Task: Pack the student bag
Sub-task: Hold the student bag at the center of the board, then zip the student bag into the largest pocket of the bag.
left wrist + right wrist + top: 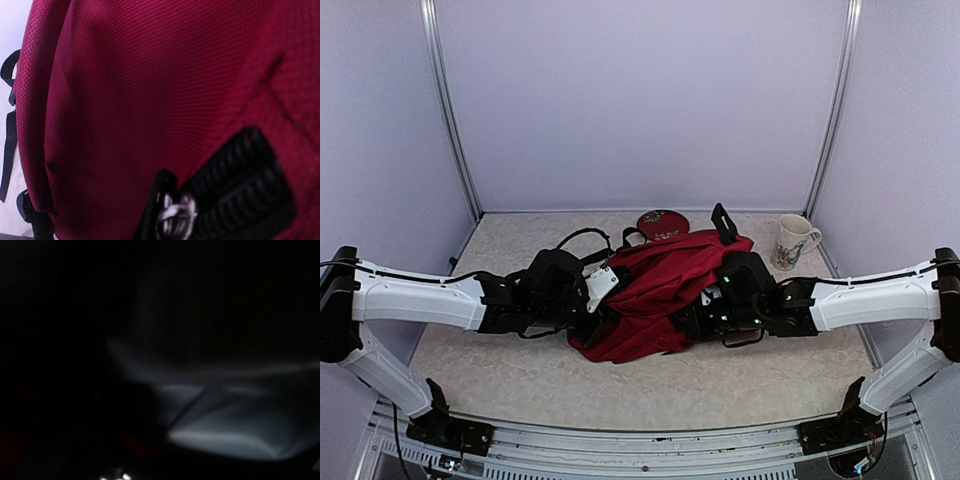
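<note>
Mid beige speckled counter (520,370): large dark red soft fabric backpack (655,285), slumped, black straps (582,240) trailing off its far left. Left jaws closed, pressed to the backpack's left side; pinching fabric or not, cannot tell. Left wrist view: red weave close up, black ribbed gripper fingers with shiny metal. Right jaws closed, buried in the backpack's right side; wrist view dark, pale grey lining fold (235,435). White printed mug (792,243) upright far right, apart from backpack.

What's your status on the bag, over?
Left gripper, right gripper: jaws shut, at opposite sides of the student bag. Bag slumped mid-table. Mug back right, apart.
</note>
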